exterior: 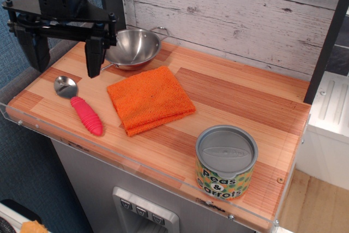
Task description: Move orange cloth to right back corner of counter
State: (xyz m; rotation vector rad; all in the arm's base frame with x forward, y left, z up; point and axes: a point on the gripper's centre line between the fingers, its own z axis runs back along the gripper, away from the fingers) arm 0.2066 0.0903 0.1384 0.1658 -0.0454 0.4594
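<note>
The orange cloth (pixel 150 99) lies folded and flat near the middle of the counter (pixel 240 102), just in front of the steel bowl (pixel 133 47). My gripper (pixel 64 58) hangs over the counter's left back part, above the spoon's bowl and left of the cloth. Its two black fingers point down and stand wide apart with nothing between them. It does not touch the cloth.
A spoon with a pink ribbed handle (pixel 82 110) lies left of the cloth. A can labelled "Peas & Carrots" (pixel 225 162) stands at the front right. A white plank wall (pixel 234 9) backs the counter. A clear acrylic rim (pixel 136 165) runs along the front edge.
</note>
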